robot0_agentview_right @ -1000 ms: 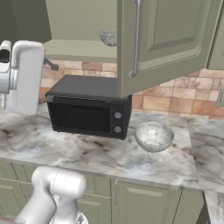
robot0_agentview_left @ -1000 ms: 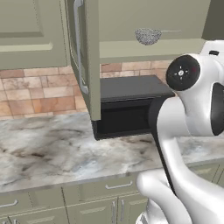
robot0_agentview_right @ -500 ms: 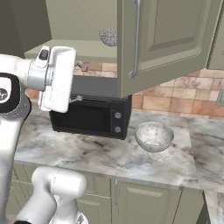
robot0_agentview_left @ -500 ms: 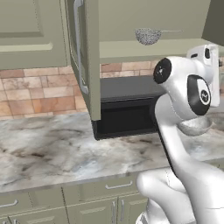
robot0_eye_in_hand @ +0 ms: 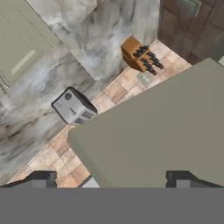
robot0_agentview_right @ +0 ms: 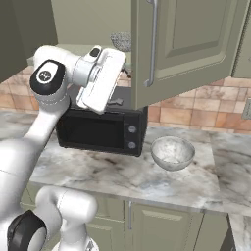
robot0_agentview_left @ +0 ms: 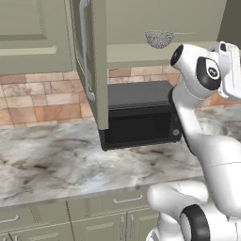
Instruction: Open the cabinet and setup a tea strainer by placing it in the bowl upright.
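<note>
Claw (robot0_eye_in_hand: 111,177) raised beside open cabinet (robot0_agentview_right: 186,49), two dark fingertips set wide apart with nothing between them. Flat olive panel close ahead of claw. Beyond: boxy silver toaster (robot0_eye_in_hand: 73,107), brown wooden knife block (robot0_eye_in_hand: 140,55), veined marble counter (robot0_agentview_right: 127,176). Strainer (robot0_agentview_left: 160,38), silver wire-mesh half-round cup with thin straight handle, on cabinet shelf. Black microwave (robot0_agentview_right: 100,130) below. Bowl (robot0_agentview_right: 172,153), round, speckled grey-white, on counter just beside microwave.

A rendered home kitchen: olive-green wall cabinet (robot0_agentview_left: 89,70) above a brick-tile backsplash (robot0_agentview_left: 37,96), a black microwave (robot0_agentview_right: 100,130) on a marbled tabletop (robot0_agentview_left: 52,164), base cabinets (robot0_agentview_right: 162,228) below, plus a toaster (robot0_eye_in_hand: 73,107) and knife block (robot0_eye_in_hand: 139,54).
</note>
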You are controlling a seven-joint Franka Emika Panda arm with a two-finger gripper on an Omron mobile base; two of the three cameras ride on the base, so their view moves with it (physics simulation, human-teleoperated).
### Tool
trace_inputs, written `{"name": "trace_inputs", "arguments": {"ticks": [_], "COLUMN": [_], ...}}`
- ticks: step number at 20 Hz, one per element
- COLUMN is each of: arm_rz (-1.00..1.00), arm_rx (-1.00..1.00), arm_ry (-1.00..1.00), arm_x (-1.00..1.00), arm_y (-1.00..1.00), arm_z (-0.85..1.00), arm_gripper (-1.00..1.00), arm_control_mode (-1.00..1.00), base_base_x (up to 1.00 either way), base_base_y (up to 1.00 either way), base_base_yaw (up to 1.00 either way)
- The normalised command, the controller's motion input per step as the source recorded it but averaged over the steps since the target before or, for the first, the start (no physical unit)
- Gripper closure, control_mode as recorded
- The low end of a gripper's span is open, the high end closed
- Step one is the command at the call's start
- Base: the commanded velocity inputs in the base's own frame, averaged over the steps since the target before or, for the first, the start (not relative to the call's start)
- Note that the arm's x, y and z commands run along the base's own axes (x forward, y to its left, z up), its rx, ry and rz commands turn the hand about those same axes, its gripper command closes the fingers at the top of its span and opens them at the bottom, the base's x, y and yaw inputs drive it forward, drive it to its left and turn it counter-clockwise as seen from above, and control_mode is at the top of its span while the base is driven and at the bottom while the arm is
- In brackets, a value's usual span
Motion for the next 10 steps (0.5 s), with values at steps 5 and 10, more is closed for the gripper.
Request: {"name": "trace_inputs", "arguments": {"ticks": [5,10], "arm_rz": [-0.20,-0.22], "arm_rx": [0.00,0.00], "arm_ry": [0.20,0.13], "arm_x": [0.43,0.10], "arm_y": [-0.41,-0.56], "arm_z": [0.00,0.00], "arm_gripper": [-1.00,-1.00], "arm_control_mode": [-1.00,-1.00], "base_base_x": [0.00,0.00], "base_base_y": [0.00,0.00], "base_base_yaw": [0.00,0.00]}}
